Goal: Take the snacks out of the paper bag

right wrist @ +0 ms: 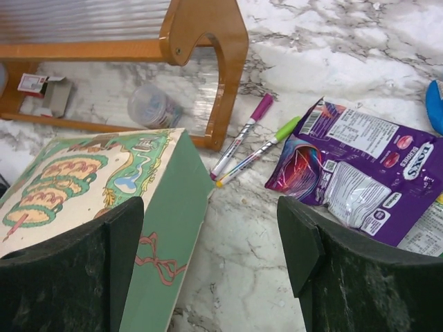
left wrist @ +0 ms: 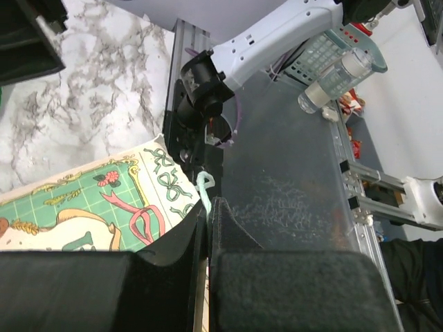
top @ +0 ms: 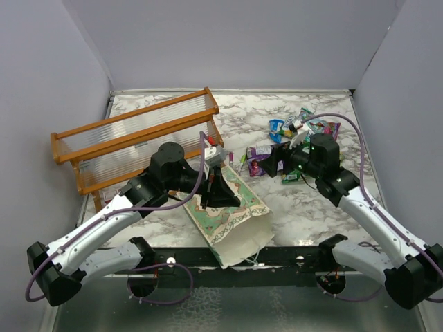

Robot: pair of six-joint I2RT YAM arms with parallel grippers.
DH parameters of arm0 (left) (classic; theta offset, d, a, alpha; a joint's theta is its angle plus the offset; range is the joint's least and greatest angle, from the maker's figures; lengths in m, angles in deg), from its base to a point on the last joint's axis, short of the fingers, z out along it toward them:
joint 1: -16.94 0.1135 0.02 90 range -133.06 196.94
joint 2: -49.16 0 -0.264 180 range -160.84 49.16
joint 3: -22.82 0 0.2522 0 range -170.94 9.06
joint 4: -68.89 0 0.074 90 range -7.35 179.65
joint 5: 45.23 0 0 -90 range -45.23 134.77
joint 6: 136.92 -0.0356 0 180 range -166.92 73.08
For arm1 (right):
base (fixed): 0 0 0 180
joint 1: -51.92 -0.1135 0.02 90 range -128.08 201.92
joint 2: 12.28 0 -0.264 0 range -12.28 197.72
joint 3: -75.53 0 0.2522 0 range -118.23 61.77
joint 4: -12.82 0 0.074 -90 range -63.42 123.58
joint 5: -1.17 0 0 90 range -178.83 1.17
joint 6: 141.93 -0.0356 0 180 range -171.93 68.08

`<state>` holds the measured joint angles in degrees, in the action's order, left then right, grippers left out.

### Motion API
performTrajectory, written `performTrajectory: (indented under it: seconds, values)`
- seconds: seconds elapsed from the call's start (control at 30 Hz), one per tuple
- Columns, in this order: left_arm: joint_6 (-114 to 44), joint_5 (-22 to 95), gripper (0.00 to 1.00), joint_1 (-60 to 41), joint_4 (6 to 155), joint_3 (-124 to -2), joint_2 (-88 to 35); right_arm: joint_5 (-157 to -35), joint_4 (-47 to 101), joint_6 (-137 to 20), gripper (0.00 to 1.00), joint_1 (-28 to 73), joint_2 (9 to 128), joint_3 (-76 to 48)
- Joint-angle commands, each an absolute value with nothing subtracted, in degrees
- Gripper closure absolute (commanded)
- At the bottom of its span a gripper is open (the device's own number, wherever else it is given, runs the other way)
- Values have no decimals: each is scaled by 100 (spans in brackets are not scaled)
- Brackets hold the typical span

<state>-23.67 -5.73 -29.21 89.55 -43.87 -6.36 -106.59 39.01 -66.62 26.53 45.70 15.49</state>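
left gripper (left wrist: 209, 216) pinches the mint-green paper bag (top: 235, 218), right gripper (right wrist: 211, 235) gapes by the purple crinkly packet (right wrist: 360, 173); weak pinch, bag could slip.

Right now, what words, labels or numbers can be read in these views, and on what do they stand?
Nothing reads clearly.
The purple packet: white panel, barcode and brand print, too small and blurred.
The paper bag: drawings only, no words visible.
The other packets: too small to read.

No legible text; only illegibly small, blurred white print on the shiny purple crinkly snack packet (right wrist: 367, 173).
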Motion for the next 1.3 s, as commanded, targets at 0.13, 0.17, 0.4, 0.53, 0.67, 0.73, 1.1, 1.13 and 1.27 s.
performTrajectory:
  seconds: [0.13, 0.17, 0.4, 0.53, 0.67, 0.73, 1.1, 1.13, 1.27]
  values:
    - [-2465, 461, 100, -2917, 10055, -4479, -318, -11256, 3918, -6359, 19, 2669, 3726, 1865]
    - [-2468, 583, 100, -2916, 10033, -4541, -350, -11466, 3838, -6325, 19, 2669, 3624, 1913]
    - [-2703, 1653, 100, -2910, 10221, -4828, -31, -13013, 3035, -6313, 18, 2650, 2808, 2123]
    - [-2890, 2304, 100, -2903, 10390, -4974, 181, -13599, 2115, -6229, 15, 2411, 2193, 2603]
    - [-2906, 2437, 100, -2903, 10251, -4967, 210, -13757, 2543, -4982, 7, 1851, 1818, 2660]
    - [-2937, 2432, 100, -2904, 10214, -4970, 150, -13900, 3164, -4124, 6, 1509, 1853, 2503]
    - [-2894, 2387, 100, -2904, 10023, -4932, 288, -12049, 5300, -374, 16, -1221, 2772, 2208]
    - [-2867, 2405, 100, -2908, 9982, -4926, 322, -11711, 5314, -167, 18, -1495, 2827, 2272]
    - [-2795, 2310, 100, -2903, 9895, -4910, 393, -10877, 4836, 148, 23, -2055, 2991, 2468]
